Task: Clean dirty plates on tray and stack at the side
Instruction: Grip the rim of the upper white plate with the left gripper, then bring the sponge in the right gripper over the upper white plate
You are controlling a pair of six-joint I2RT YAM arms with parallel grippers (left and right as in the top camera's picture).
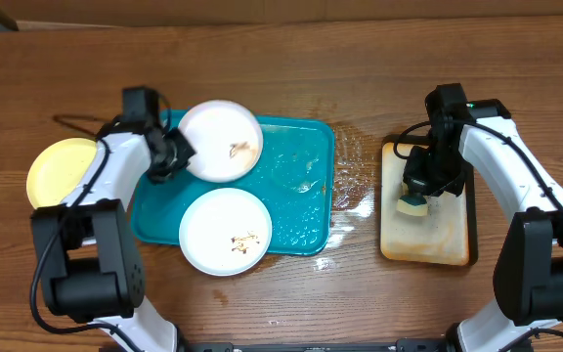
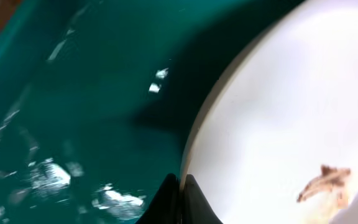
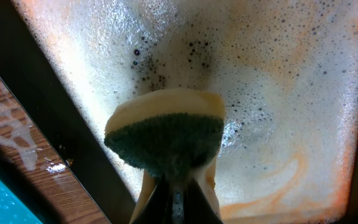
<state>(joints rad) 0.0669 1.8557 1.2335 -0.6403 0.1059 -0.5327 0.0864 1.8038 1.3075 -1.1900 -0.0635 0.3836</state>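
The teal tray (image 1: 306,191) lies mid-table with water on it. A white plate (image 1: 221,140) with a brown smear is at the tray's far left corner. My left gripper (image 1: 178,154) is shut on its left rim. In the left wrist view the jaws (image 2: 180,190) pinch the plate's edge (image 2: 291,106) above the tray floor (image 2: 92,93). A second smeared white plate (image 1: 225,231) lies at the tray's front left. The yellow-green plate (image 1: 59,171) lies on the table left of the tray. My right gripper (image 1: 416,189) is shut on a sponge (image 1: 413,205), also seen in the right wrist view (image 3: 166,134).
A tan dark-rimmed tray (image 1: 438,230) with soapy foam stands right of the teal tray; the sponge hangs over it, and its foamy floor shows in the right wrist view (image 3: 278,93). Water is spilled on the wood table (image 1: 355,171) between the two trays.
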